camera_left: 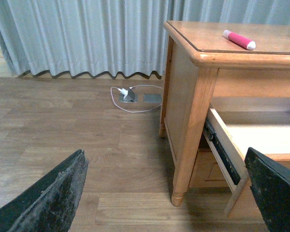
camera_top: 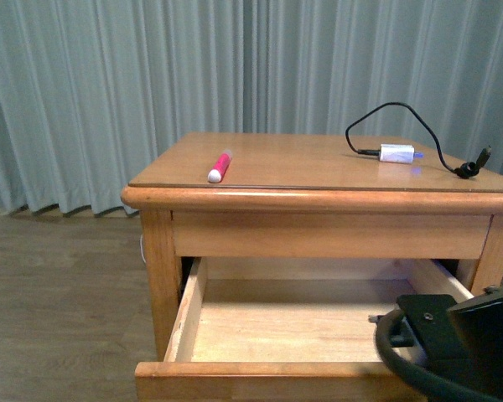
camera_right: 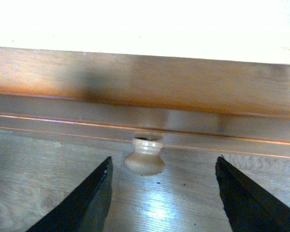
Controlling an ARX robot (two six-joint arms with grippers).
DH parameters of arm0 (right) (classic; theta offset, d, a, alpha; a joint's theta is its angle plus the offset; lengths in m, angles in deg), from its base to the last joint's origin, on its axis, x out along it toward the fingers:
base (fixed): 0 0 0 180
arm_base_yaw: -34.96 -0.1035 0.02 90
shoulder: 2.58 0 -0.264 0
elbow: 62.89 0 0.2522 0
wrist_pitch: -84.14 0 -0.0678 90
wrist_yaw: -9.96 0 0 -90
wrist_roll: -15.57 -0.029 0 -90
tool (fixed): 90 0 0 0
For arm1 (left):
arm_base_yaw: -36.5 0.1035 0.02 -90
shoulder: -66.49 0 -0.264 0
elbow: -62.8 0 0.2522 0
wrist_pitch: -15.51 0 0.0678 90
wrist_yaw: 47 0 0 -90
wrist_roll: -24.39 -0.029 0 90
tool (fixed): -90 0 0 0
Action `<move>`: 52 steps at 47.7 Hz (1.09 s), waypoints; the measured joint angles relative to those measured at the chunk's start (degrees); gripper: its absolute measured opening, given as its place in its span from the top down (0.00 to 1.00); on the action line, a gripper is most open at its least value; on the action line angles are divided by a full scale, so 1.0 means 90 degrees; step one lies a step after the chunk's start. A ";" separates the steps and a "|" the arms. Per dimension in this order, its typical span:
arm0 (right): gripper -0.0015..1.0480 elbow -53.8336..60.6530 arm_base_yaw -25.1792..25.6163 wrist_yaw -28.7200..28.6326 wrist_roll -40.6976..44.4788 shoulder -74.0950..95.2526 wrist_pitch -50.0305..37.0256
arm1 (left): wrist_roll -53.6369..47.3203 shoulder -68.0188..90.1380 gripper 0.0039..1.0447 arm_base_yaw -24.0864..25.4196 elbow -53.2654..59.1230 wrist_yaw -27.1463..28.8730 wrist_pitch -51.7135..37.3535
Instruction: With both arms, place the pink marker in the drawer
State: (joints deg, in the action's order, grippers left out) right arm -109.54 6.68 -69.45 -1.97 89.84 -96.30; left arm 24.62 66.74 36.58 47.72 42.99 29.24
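The pink marker (camera_top: 220, 167) lies on the left part of the wooden table top (camera_top: 302, 163), white cap end toward the front; the left wrist view shows the pink marker (camera_left: 239, 39) too. The drawer (camera_top: 293, 322) below is pulled out, pale inside with nothing in it. My right arm (camera_top: 461, 343) sits low at the drawer's front right. My right gripper (camera_right: 162, 193) is open, its fingers on either side of the round knob (camera_right: 145, 157) without touching it. My left gripper (camera_left: 169, 193) is open over the floor, left of the table leg (camera_left: 191, 125).
A white charger plug (camera_top: 396, 153) with a black cable (camera_top: 427, 134) lies on the top's right side. A floor socket with a white cord (camera_left: 130, 94) sits by the grey curtain (camera_top: 235, 67). The pulled-out drawer side (camera_left: 222, 147) juts past the leg.
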 joint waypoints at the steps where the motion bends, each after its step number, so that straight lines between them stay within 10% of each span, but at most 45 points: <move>1: 0.30 0.0056 -0.0002 0.0002 -0.0061 -0.0228 0.0104 | 0.0000 0.0000 0.06 0.0000 0.0000 0.0002 0.0000; 7: 0.06 0.0260 0.0061 -0.0078 -0.0148 -0.1634 0.0818 | 0.0002 0.0000 0.06 0.0000 0.0000 0.0000 0.0000; 25: 0.08 -0.0146 0.0867 -0.1022 0.0636 -0.5030 0.3560 | 0.0002 0.0000 0.06 0.0000 0.0000 0.0000 0.0000; 48: 0.08 -0.0180 0.0930 -0.1047 0.0806 -0.5438 0.3738 | 0.0005 0.0000 0.06 0.0000 0.0000 0.0005 0.0000; 52: 0.08 -0.0180 0.0930 -0.1047 0.0806 -0.5438 0.3738 | 0.0379 0.0376 0.06 -0.0464 -0.0124 0.1076 0.0347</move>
State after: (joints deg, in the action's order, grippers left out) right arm -111.16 15.06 -78.87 5.29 40.90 -62.66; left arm 28.03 70.13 32.40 46.61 52.67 32.36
